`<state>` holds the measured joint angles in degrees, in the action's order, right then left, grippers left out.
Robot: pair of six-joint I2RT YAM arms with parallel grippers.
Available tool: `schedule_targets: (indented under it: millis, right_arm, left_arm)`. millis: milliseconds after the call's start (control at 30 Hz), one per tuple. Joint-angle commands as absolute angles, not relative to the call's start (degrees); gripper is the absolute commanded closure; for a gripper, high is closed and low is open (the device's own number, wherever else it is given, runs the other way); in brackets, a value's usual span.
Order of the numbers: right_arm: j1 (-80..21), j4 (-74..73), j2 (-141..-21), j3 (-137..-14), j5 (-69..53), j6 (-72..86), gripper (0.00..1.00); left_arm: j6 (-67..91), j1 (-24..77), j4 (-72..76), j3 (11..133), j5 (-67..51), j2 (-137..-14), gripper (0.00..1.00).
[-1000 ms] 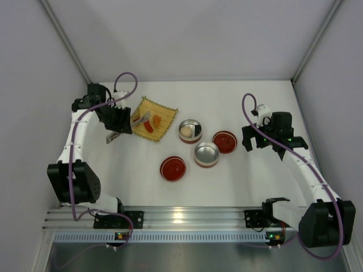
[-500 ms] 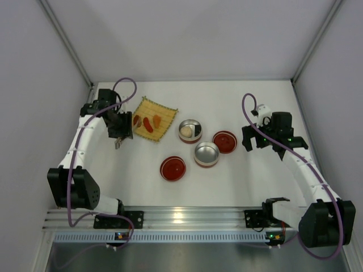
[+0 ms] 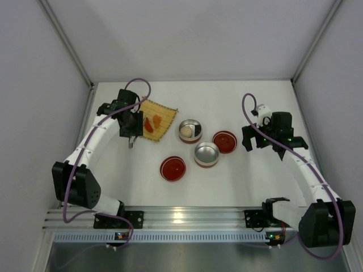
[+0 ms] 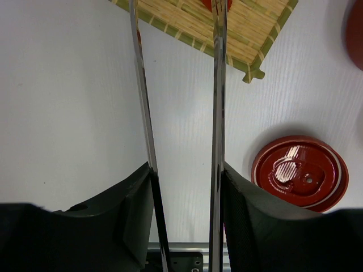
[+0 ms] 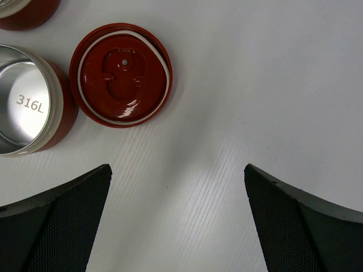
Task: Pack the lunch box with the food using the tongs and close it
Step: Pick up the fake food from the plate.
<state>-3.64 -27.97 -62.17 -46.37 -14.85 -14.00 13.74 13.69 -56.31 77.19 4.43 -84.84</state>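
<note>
While the left gripper pinches the tongs by the mat bearing a red piece and an orange one, the right gripper is spread; right of the mat, one bowl holds white food, perhaps two pieces.

left wrist view: tongs tips run off top edge, joined end off bottom edge between left hand fingers. mat cut by top edge. red food only a sliver at top, partly behind tong arm. red round thing mostly cut by right edge; lid or bowl, cannot tell.
top view: tongs almost wholly hidden under left hand; mat's left corner covered. bowl contents too small to tell.
right wrist view: steel bowl cut by left edge; red bowl only a sliver, top left. right hand fingers cut by bottom edge.
</note>
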Motion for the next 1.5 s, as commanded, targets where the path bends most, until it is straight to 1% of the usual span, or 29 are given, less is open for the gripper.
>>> schedule_targets:
  millis: [0,800,1100,1467]
  right_arm:
    - [-3.69,-28.48,-61.43,-47.20,-15.56,-15.03,0.01]
    - [-3.78,-28.83,-61.17,-46.85,-15.29,-15.29,0.01]
    - [-3.69,-28.74,-61.35,-46.85,-15.21,-15.21,0.01]
    - [-3.78,-28.92,-61.43,-46.85,-14.94,-15.29,0.01]
  left_arm:
    - [16.43,15.29,-52.82,79.54,8.44,-84.99,0.49]
    - [18.54,17.23,-53.35,84.02,6.24,-95.18,0.50]
    - [18.63,17.23,-53.44,83.94,8.00,-95.98,0.50]
    - [19.25,17.14,-53.79,84.02,5.98,-97.82,0.51]
